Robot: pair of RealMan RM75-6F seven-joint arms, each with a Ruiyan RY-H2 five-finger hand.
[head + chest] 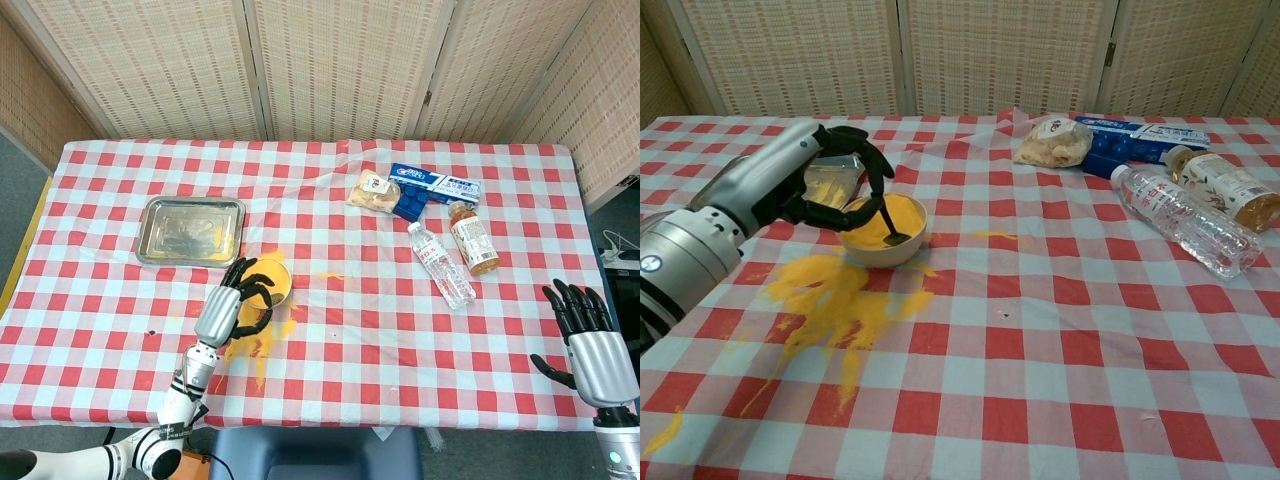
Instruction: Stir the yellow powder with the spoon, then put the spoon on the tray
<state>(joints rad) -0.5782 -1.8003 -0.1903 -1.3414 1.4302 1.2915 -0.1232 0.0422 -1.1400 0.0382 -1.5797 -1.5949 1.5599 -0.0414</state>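
Stirring at the bowl, spoon in hand.

Left hand (805,180) pinching the spoon (889,226) by its handle, tip dipped into the yellow powder (885,219) in the bowl (887,250), with more powder spilled (835,298) on the checked cloth just beside it. Tray (190,231) near, behind the bowl. Right hand (592,345) at the table's edge, well apart, fingers spread, holding nothing.

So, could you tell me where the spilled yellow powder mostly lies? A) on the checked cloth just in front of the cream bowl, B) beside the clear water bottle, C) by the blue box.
A: the chest view shows the spilled yellow powder spread on the red-and-white checked cloth directly before the cream bowl.
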